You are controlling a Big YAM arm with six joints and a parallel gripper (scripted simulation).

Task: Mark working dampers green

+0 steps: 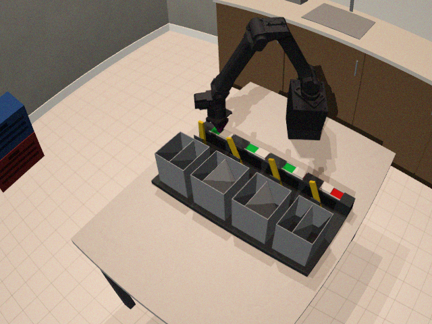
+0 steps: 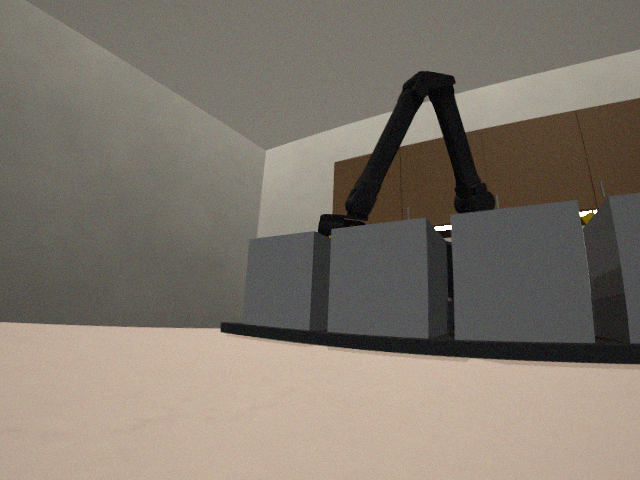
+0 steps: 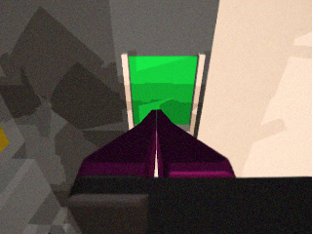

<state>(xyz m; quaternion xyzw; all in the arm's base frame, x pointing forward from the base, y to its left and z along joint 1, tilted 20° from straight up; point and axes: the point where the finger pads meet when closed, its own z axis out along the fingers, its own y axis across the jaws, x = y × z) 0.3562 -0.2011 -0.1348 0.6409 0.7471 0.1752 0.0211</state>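
- My gripper [image 3: 156, 117] is pressed together with nothing between the purple fingers; the tips meet in a point.
- That point sits over the near edge of the green patch [image 3: 161, 80] of the first slider [image 1: 215, 131], at the far end of the row.
- Four grey dampers [image 1: 219, 188] stand in a line on a dark base [image 1: 163, 186], each with a yellow lever [image 1: 202, 131] behind it.
- The next two sliders show green [image 1: 251, 148] beside their white covers [image 1: 262, 153].
- The last slider shows red [image 1: 336, 193], its white cover [image 1: 327, 187] beside it.
- The table [image 1: 167, 272] carries the whole rig.
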